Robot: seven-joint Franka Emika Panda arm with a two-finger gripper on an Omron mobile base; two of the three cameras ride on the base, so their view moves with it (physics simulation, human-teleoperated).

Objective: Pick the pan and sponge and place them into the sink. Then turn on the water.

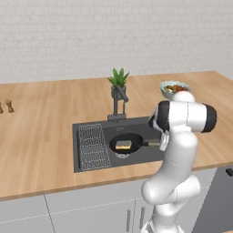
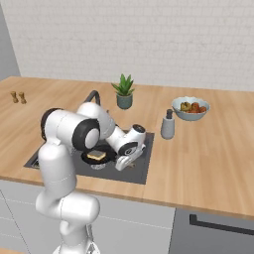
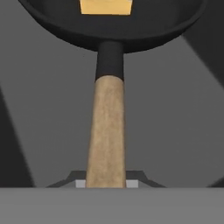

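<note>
We see the pan sitting inside the sink, over the drain and just right of the wire rack. The sponge lies flat in the pan's bowl. The pan's long axis runs across the basin: in the left base view its wooden handle points toward the right, to where our arm reaches down. In the hand view the handle runs straight up the middle from the fingertips to the black neck and the bowl, with the sponge at the top edge, so the gripper looks along the handle's length. The jaws are closed on the wooden handle near its free end, one tip showing on each side of it.

From the right base view the pan shows partly behind our arm, the sponge on it. The faucet stands behind the basin, a plant beyond it. A bowl of fruit and a grey dispenser stand on the counter right of the sink.
</note>
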